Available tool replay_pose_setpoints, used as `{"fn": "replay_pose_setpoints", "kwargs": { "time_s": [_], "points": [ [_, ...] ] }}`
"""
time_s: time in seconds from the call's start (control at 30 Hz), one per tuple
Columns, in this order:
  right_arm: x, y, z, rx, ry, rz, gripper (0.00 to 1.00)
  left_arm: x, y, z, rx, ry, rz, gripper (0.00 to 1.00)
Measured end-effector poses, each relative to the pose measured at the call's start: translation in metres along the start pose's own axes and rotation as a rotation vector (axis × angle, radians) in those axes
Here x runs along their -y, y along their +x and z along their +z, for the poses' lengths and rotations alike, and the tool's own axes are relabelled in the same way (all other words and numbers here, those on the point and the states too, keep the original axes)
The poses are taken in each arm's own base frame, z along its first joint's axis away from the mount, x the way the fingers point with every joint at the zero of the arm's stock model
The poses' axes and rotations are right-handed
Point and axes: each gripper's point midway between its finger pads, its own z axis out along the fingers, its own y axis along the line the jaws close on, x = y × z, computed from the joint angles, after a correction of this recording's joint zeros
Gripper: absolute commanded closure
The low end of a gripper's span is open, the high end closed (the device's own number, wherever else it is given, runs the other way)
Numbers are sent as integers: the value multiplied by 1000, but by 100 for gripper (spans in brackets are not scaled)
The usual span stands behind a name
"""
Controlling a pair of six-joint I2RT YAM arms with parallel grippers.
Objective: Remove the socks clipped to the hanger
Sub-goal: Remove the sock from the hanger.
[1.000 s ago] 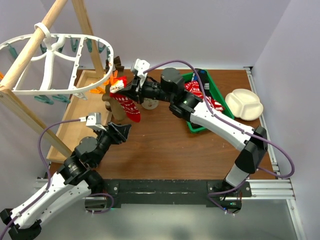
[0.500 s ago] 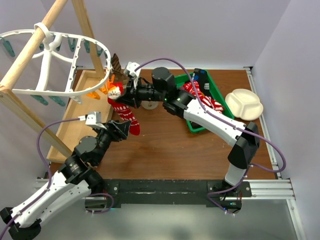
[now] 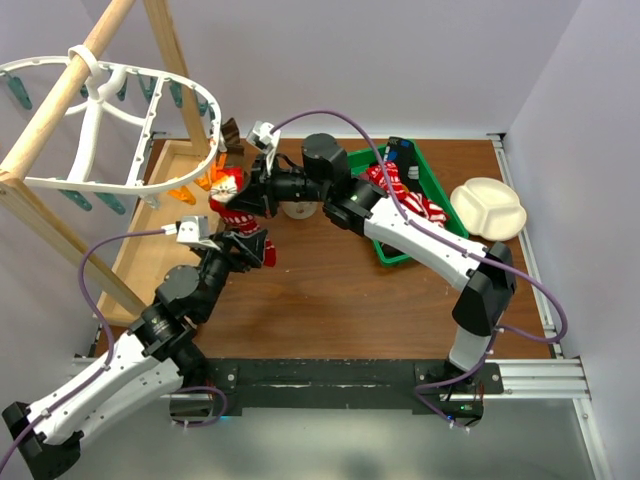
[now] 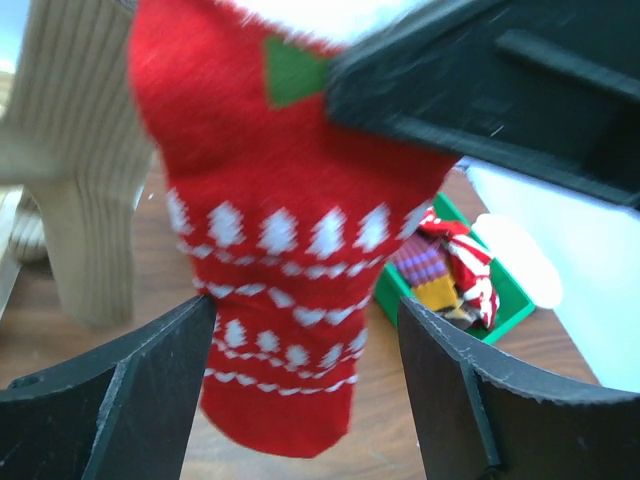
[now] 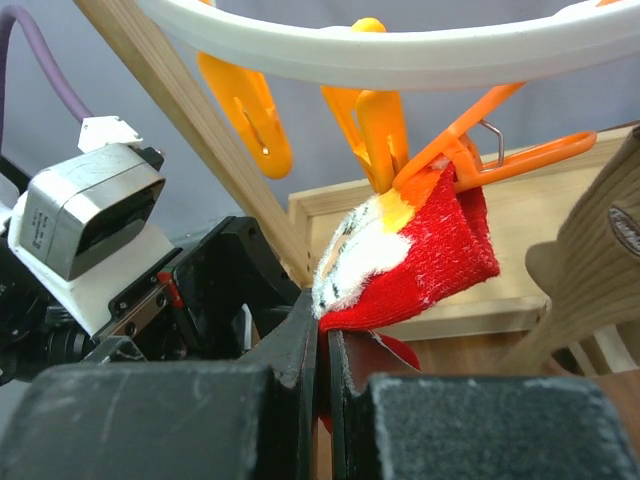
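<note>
A red sock with white tree patterns [image 3: 240, 212] hangs from an orange clip [image 5: 440, 160] on the white hanger [image 3: 110, 130]. My right gripper [image 3: 256, 190] is shut on the sock's top just under the clip; the right wrist view shows the red fabric [image 5: 420, 265] pinched between the jaws. My left gripper [image 3: 252, 246] is open, with its fingers [image 4: 110, 390] on either side of the sock's lower end [image 4: 285, 300], not touching it. A beige sock [image 4: 85, 190] hangs beside it. More socks [image 3: 405, 195] lie in the green bin.
A green bin [image 3: 432, 175] stands at the back right, with a white divided plate [image 3: 488, 208] to its right. A wooden pole frame [image 3: 60, 90] and a wooden tray [image 3: 150, 230] are at the left. A white cup [image 3: 297, 208] sits under the right arm.
My right gripper pulled the red sock's top down a little. My left gripper rose and moved forward, so its open fingers now straddle the sock's lower end. The hanger swung a little.
</note>
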Motion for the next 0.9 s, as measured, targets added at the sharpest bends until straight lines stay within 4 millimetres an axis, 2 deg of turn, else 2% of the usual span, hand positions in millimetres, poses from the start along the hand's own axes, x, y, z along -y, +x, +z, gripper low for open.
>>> {"fn": "replay_pose_setpoints", "kwargs": {
  "time_s": [0.23, 0.4, 0.43, 0.5, 0.6, 0.63, 0.7, 0.8, 0.9],
  "points": [
    [-1, 1, 4, 8, -15, 56, 100, 0, -4, 6, 49, -6, -7, 23],
    [-5, -7, 5, 35, -29, 75, 100, -9, -3, 10, 78, -49, -13, 35],
    [-6, -8, 5, 40, -32, 77, 100, -10, -3, 11, 80, -59, -12, 42],
    [-8, -10, 5, 45, -40, 83, 100, -13, -4, 12, 91, -76, -13, 49],
    [-10, -10, 5, 44, -51, 91, 100, -15, -7, 13, 108, -91, -13, 71],
    [-10, -10, 5, 45, -52, 92, 100, -16, -8, 13, 113, -93, -12, 85],
    [-11, -10, 5, 46, -52, 95, 100, -15, -10, 14, 122, -91, -19, 100],
    [-10, -8, 6, 44, -51, 99, 100, -15, -10, 14, 123, -89, -9, 100],
    [-8, -6, 6, 41, -45, 103, 87, -14, -9, 13, 119, -86, -8, 100]
  ]
}}
